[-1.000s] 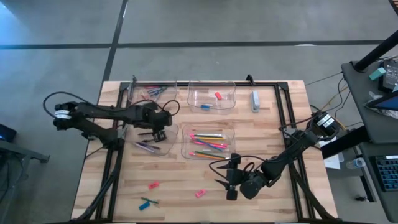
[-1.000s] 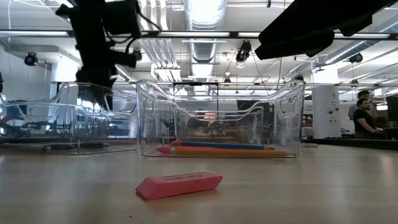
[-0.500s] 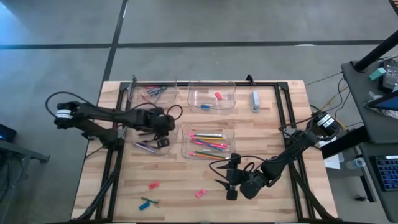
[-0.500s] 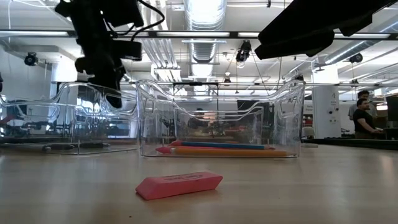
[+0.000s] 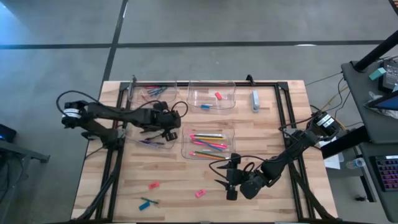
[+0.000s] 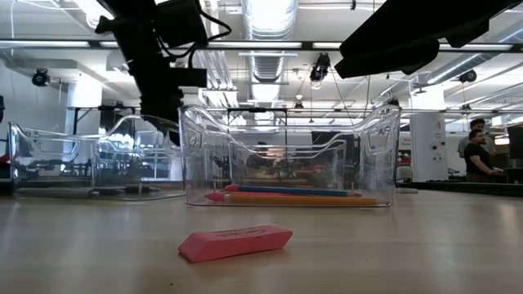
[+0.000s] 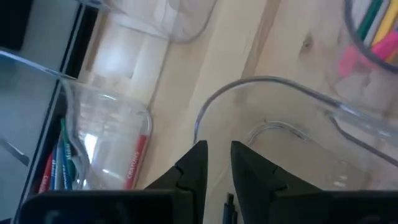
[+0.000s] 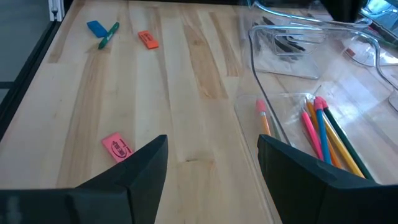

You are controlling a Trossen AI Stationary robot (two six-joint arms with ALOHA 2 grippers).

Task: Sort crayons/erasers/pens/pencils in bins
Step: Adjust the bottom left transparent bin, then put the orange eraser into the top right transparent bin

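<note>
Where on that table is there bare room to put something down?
Widest bare wood: the table's near edge and the strip right of the pencil bin. Crowded: the far half, four bins close together, left gripper over the pen bin.

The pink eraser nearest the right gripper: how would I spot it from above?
Find the bin holding the bright pencils mid-table. Below it, on bare wood just left of the open right gripper, lies a pink eraser. The other loose pink eraser sits farther left, beside a teal crayon.
</note>
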